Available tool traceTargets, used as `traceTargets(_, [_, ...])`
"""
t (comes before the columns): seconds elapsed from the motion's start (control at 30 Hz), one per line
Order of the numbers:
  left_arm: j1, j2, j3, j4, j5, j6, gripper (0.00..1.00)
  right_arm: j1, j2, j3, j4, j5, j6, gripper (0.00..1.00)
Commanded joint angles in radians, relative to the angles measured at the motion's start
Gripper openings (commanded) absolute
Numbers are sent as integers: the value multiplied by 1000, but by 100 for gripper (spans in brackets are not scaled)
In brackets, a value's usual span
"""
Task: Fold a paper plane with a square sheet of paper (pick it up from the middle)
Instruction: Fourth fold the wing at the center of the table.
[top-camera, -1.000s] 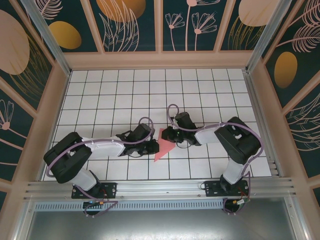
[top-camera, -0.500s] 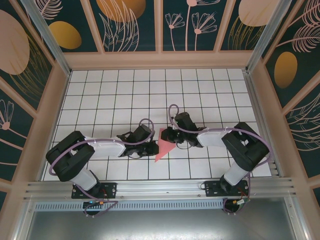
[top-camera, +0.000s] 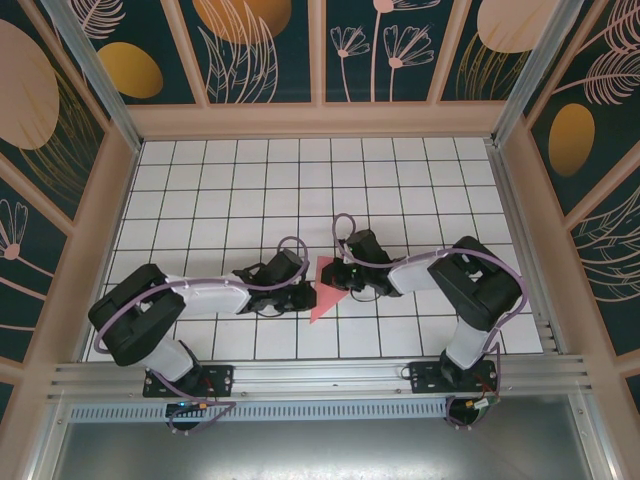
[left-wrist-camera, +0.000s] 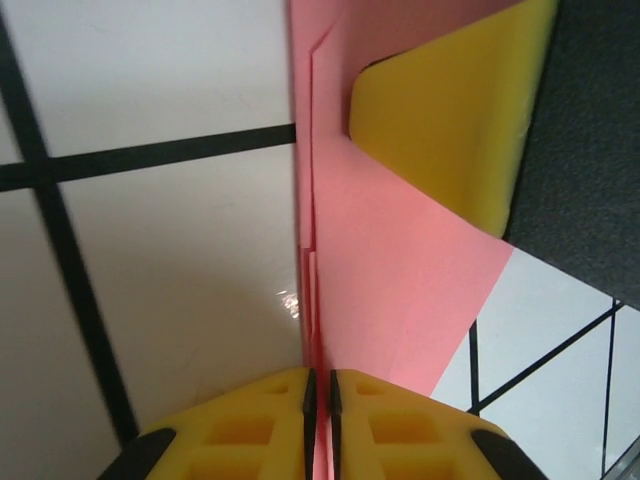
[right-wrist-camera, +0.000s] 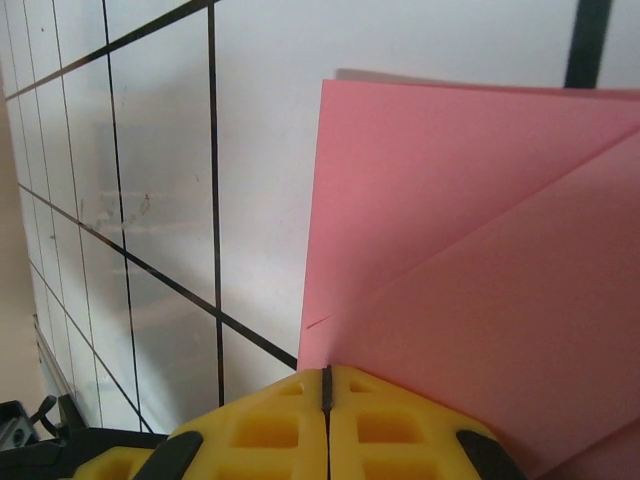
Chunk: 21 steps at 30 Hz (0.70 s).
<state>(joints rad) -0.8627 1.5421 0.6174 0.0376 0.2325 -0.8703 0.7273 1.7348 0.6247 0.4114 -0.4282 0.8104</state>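
Centrally, paper (top-camera: 326, 298); gridded table (top-camera: 220, 190); floral walls (top-camera: 262, 50).

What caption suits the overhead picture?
The left pincer straddles the edge of a folded pink-red paper sheet on a white grid table while the closed right pincer touches it.

Pink-red paper sheet (top-camera: 327, 290): folded, creased, pointed triangle w/ overlapping layers, ctr of table (top-camera: 220, 180).

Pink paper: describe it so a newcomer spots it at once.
On the white grid table, look near the front centre, where the two arms meet. The pink paper sits there, a folded triangle with the part-open left gripper around its edge and the closed right gripper touching it. It is the one coloured thing on the tiles.
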Motion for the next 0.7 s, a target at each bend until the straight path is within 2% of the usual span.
traceTargets(0.0, [-2, -73, 62, -76, -50, 23, 16, 3, 30, -35, -4, 50, 25, 7])
traceTargets(0.17, [-2, -110, 90, -26, -1, 24, 16, 4, 15, -30, -17, 59, 28, 6])
traceTargets(0.37, [-2, -15, 61, 74, 81, -5, 12, 4, 8, -39, 4, 55, 62, 6])
traceTargets(0.67, [-1, 85, 59, 94, 85, -1, 9, 4, 7, -32, -10, 57, 65, 6])
